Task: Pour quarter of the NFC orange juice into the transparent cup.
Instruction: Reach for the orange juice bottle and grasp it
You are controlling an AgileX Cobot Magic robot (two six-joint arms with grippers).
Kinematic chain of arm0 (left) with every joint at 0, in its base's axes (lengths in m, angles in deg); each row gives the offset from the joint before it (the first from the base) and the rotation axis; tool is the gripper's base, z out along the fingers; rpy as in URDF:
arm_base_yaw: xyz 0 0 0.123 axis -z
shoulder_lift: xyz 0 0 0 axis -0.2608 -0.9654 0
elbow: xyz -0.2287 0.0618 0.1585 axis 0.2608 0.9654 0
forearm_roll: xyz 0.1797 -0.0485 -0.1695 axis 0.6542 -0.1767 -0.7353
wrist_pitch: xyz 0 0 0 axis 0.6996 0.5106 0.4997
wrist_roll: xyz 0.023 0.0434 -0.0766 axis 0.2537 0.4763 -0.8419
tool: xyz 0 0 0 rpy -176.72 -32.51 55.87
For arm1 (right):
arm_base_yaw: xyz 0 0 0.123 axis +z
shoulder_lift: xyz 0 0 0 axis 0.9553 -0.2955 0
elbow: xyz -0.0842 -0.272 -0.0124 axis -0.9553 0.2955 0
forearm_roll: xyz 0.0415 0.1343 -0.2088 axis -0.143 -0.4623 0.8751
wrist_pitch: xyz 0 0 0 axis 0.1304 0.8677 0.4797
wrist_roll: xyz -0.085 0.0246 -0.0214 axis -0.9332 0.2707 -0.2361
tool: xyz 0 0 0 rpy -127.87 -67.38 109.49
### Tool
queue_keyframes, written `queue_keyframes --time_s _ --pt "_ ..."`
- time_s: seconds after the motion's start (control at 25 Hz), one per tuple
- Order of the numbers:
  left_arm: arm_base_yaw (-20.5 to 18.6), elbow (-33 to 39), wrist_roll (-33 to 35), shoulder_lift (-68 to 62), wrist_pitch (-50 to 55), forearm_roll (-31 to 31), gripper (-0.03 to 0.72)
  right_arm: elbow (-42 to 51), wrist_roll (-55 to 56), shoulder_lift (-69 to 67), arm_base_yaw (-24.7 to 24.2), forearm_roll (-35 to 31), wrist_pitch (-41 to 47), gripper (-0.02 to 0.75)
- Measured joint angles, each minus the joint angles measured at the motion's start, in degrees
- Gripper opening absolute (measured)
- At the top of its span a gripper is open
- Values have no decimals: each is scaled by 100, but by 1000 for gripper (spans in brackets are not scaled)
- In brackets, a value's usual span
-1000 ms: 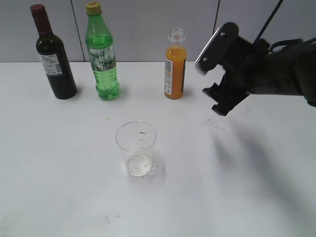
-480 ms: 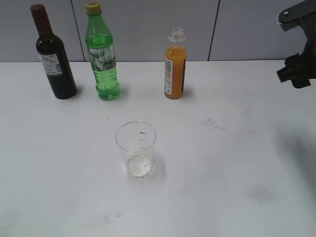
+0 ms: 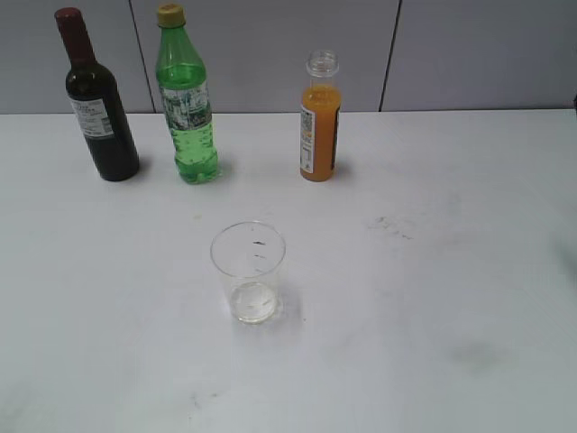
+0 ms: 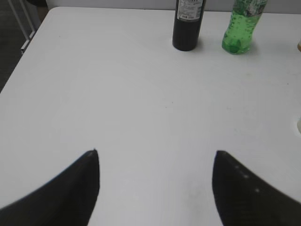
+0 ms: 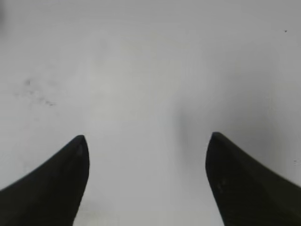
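Note:
The NFC orange juice bottle [image 3: 320,119] stands upright and capless at the back middle of the white table [image 3: 433,298]. The transparent cup [image 3: 249,272] stands upright in front of it, empty. Neither arm shows in the exterior view. My left gripper [image 4: 155,153] is open and empty over bare table. My right gripper [image 5: 148,137] is open and empty over bare table, with faint smudges [image 5: 37,94] to its left. The juice bottle and cup barely show at the right edge of the left wrist view.
A dark wine bottle [image 3: 97,99] and a green bottle with a yellow cap [image 3: 187,99] stand at the back left; both show at the top of the left wrist view, wine bottle [image 4: 187,23], green bottle [image 4: 242,26]. The table's left edge [image 4: 23,61] shows there.
My right arm has pulled back to the right, away from the juice bottle, and left the exterior view. The bottles and the cup have not moved.

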Motion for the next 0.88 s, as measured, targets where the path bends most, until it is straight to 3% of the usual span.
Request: queue_keyframes --time_s 0.16,0.36,0.88 --pt "0 0 0 0 0 0 571 -642 -472 27 -179 -37 1013 590" --pt "0 0 0 0 0 0 571 -664 -564 403 -179 -10 1181 590" --pt "0 0 0 0 0 0 571 1517 -772 3187 -179 -10 1209 590"
